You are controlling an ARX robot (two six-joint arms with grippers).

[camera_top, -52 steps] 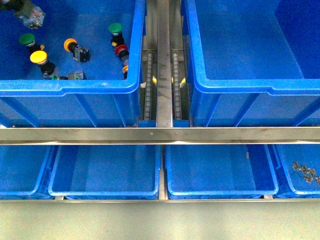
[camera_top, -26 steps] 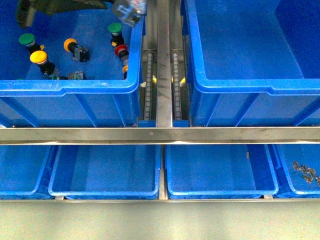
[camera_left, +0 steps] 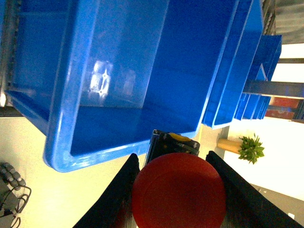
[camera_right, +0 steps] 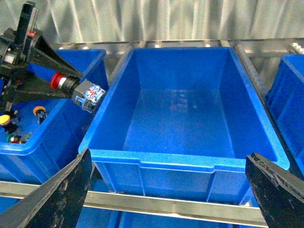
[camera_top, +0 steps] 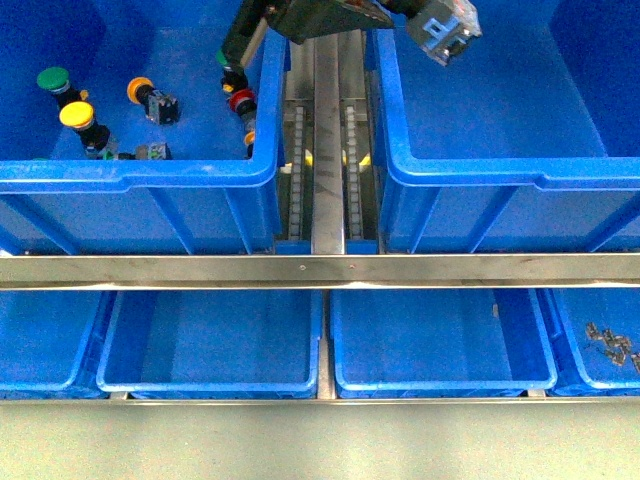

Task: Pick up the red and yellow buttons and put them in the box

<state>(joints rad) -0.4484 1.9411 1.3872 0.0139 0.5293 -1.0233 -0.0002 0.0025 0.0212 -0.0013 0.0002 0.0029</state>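
Observation:
My left gripper [camera_top: 418, 14] is shut on a red button [camera_left: 179, 190], whose blue-grey block body [camera_top: 445, 30] sticks out past the fingertips. It hangs over the near-left corner of the box [camera_top: 470, 176], a large deep blue bin. The right wrist view shows the same left gripper [camera_right: 59, 80] with the red button [camera_right: 58, 80] beside the box's rim [camera_right: 180, 159]. In the left bin lie a yellow button [camera_top: 76, 114], a yellow-orange button [camera_top: 141, 90] and a red button [camera_top: 243, 100]. My right gripper [camera_right: 168, 199] is open, in front of the box.
The left bin [camera_top: 130, 176] also holds a green button [camera_top: 53, 78]. A roller track [camera_top: 327, 150] runs between the two bins. A steel rail [camera_top: 320, 268] crosses in front, with shallow blue trays [camera_top: 210, 385] below; one tray holds small metal parts [camera_top: 612, 345].
My left arm has swung right from above the left bin, across the roller track, carrying the red button to the box's left side.

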